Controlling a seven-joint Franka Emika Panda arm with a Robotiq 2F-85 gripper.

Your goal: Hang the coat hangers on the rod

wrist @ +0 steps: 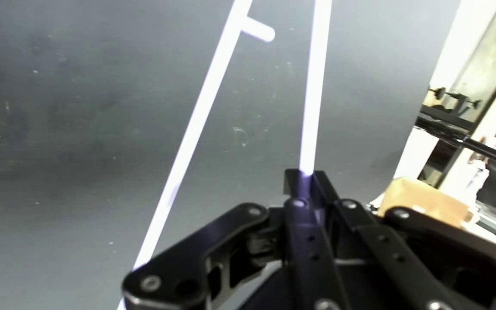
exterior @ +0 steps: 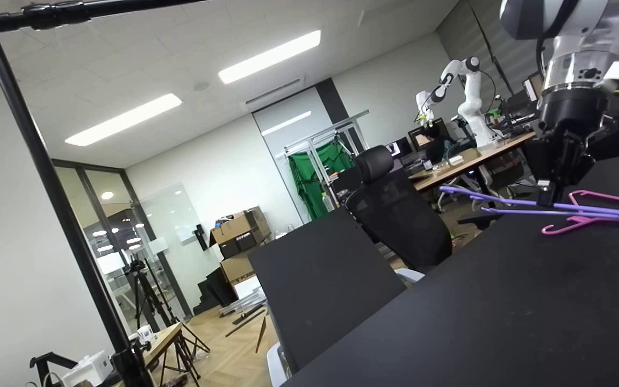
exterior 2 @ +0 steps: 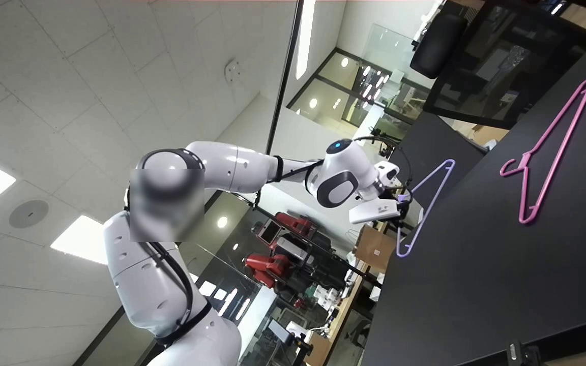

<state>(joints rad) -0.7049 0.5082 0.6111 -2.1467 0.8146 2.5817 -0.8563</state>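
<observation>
My gripper [exterior: 548, 198] is shut on the purple hanger [exterior: 519, 202] and holds it above the black table. In an exterior view, the purple hanger [exterior 2: 429, 209] hangs at the gripper [exterior 2: 403, 207] near the table's edge. In the wrist view, the fingertips [wrist: 305, 178] pinch one bar of the purple hanger [wrist: 314, 86], which looks almost white in the glare. Its hook is out of the wrist view. The pink hanger [exterior 2: 560, 152] lies on the table, apart from the gripper. It also shows in an exterior view [exterior: 610, 198], behind and below the purple one.
A black pole frame has an upright [exterior: 51, 172] and a top bar [exterior: 105, 7]. A black pole [exterior 2: 284, 76] also shows behind the arm. The black table [exterior 2: 476, 274] spreads below. An office chair [exterior: 401, 215] stands beyond the table's edge.
</observation>
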